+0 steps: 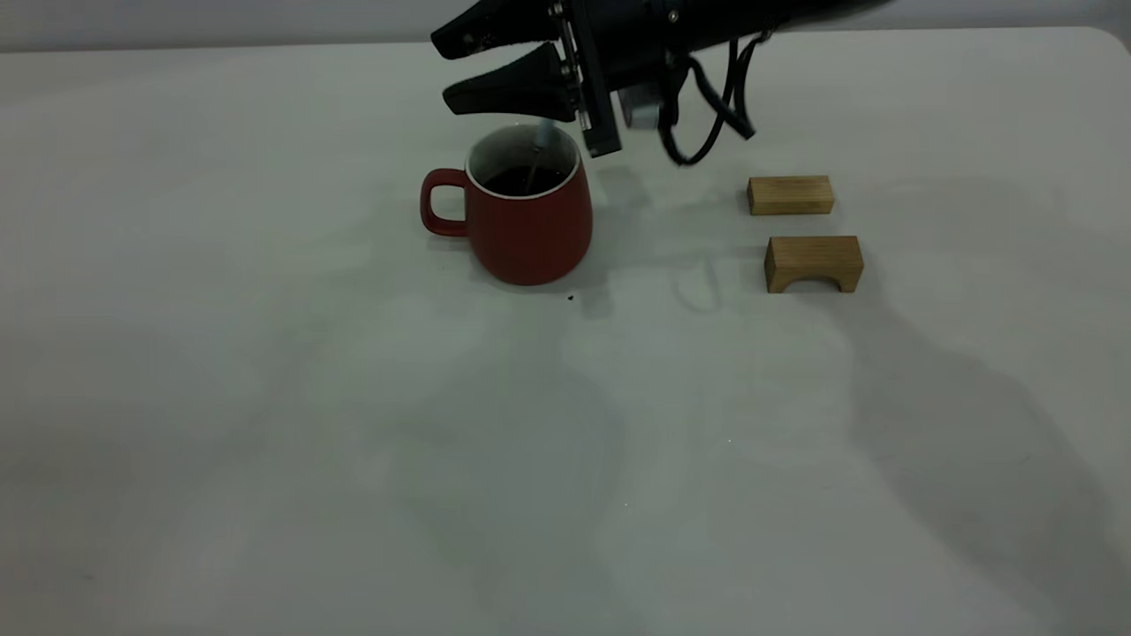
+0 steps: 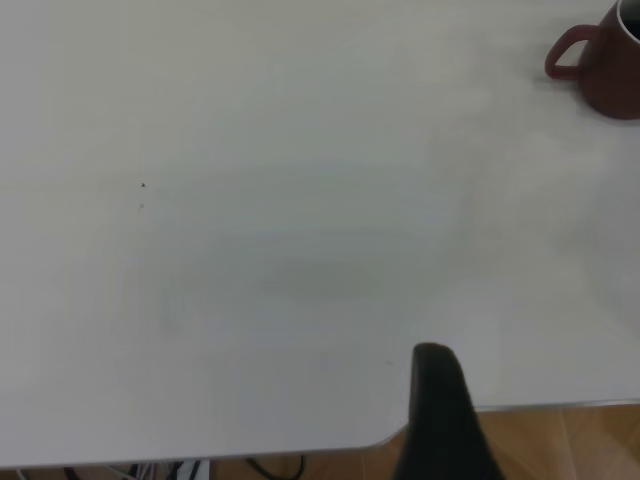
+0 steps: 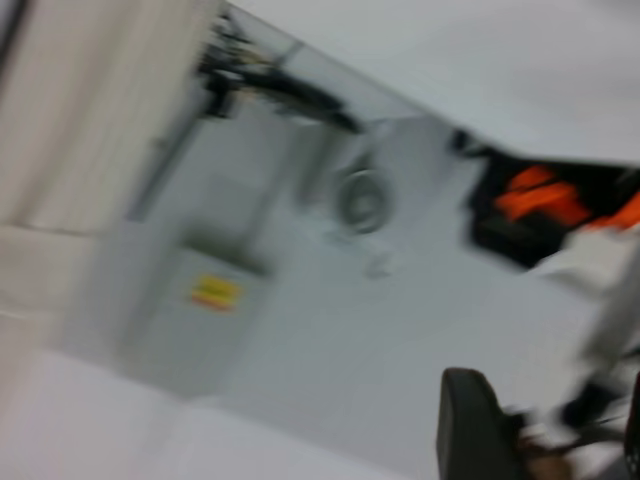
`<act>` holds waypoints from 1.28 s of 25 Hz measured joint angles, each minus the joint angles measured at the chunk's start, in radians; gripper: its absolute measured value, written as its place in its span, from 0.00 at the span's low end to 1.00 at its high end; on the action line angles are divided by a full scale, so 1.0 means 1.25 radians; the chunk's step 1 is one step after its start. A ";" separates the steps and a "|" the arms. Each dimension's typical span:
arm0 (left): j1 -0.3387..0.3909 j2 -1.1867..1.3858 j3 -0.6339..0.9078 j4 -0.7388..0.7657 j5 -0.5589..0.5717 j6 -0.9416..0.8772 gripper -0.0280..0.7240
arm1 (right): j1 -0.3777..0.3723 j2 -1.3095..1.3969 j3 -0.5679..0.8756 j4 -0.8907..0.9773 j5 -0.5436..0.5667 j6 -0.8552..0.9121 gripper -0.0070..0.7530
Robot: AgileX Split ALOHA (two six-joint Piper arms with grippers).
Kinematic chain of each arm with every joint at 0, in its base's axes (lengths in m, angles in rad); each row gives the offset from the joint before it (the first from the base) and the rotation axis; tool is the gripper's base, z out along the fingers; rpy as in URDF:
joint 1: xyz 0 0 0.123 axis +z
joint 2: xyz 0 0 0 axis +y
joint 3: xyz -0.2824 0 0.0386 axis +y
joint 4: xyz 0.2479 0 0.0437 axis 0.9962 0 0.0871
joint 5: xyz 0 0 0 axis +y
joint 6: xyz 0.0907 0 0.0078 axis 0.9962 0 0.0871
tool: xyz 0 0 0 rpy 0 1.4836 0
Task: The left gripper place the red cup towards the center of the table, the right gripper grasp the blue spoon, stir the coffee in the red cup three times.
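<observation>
The red cup (image 1: 528, 231) stands upright on the table (image 1: 265, 397) left of the middle, its handle to the left, with dark coffee (image 1: 521, 181) inside. The blue spoon (image 1: 541, 146) leans in the cup, bowl down in the coffee, its pale handle rising past the rim. My right gripper (image 1: 451, 71) hovers just above the cup, lying sideways with its fingers pointing left and apart; nothing is between them. In the right wrist view the right gripper (image 3: 550, 420) faces the blurred room. My left gripper (image 2: 540, 400) is parked at the table's edge, far from the cup (image 2: 600, 65).
Two tan wooden blocks lie right of the cup: a plain one (image 1: 790, 195) and an arched one (image 1: 813, 263). A tiny dark speck (image 1: 570, 298) sits by the cup's base. The table's rounded corner and wooden floor (image 2: 560, 445) show under the left gripper.
</observation>
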 joint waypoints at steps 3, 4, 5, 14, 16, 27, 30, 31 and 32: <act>0.000 0.000 0.000 0.000 0.000 0.000 0.78 | 0.000 -0.021 -0.001 -0.080 0.006 -0.018 0.54; 0.000 0.000 0.000 0.000 0.000 0.000 0.78 | 0.000 -0.029 -0.001 -0.114 0.006 -0.018 0.54; 0.000 0.000 0.000 0.000 0.000 0.000 0.78 | 0.000 -0.036 -0.001 -0.157 0.006 -0.020 0.53; 0.000 0.000 0.000 0.000 0.000 0.000 0.78 | 0.000 -0.162 -0.001 -0.734 0.025 -0.023 0.43; 0.000 0.000 0.000 0.000 0.000 0.000 0.78 | -0.001 -0.197 -0.001 -0.834 0.030 -0.023 0.41; 0.000 0.000 0.000 0.000 0.000 0.000 0.78 | -0.002 -0.472 0.007 -1.210 0.051 -0.182 0.31; 0.000 0.000 0.000 0.000 0.000 0.000 0.78 | -0.008 -0.528 0.009 -1.240 0.053 -0.208 0.31; 0.000 0.000 0.000 0.000 0.000 0.000 0.78 | -0.009 -0.552 0.015 -1.248 0.053 -0.223 0.31; 0.000 0.000 0.000 0.000 0.000 0.000 0.78 | -0.010 -0.579 0.026 -1.259 0.054 -0.236 0.31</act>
